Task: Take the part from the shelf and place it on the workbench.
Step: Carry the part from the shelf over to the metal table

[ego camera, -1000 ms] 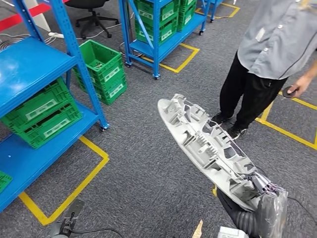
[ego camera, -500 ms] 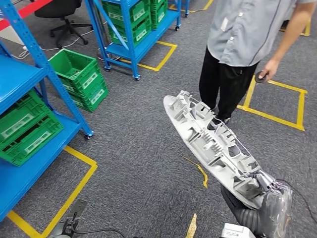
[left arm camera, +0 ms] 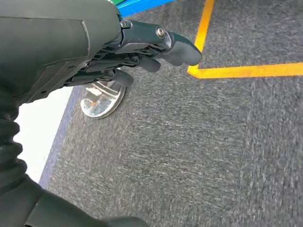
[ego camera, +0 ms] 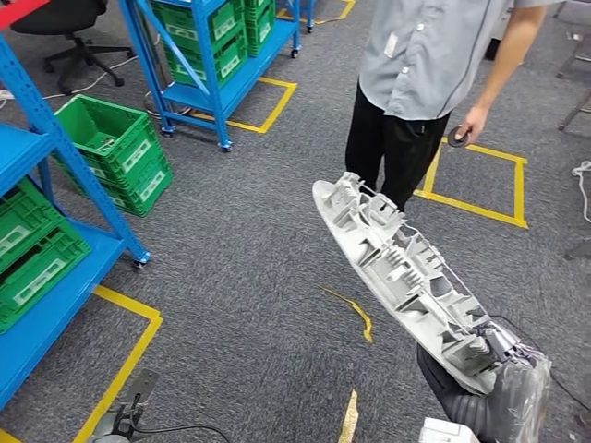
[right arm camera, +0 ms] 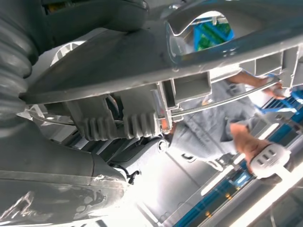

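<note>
A long grey ribbed plastic part (ego camera: 397,268) hangs in the air at the right of the head view, slanting up and away from me. My right hand (ego camera: 499,388) grips its near end, and in the right wrist view the part (right arm camera: 178,66) lies close against the hand (right arm camera: 53,156). In the left wrist view my left hand (left arm camera: 157,47) hangs low over grey carpet, its fingers stretched out and holding nothing.
A person in a grey shirt (ego camera: 425,55) stands just beyond the part's far tip, holding a small dark object (ego camera: 457,138). Blue shelving (ego camera: 63,277) with green crates (ego camera: 35,249) stands at the left, another green crate (ego camera: 114,152) on the floor. Yellow tape (ego camera: 118,369) marks the carpet.
The whole view has swung to the right: the shelves slid left and the person came nearer the middle. The part stays held in my right hand.
</note>
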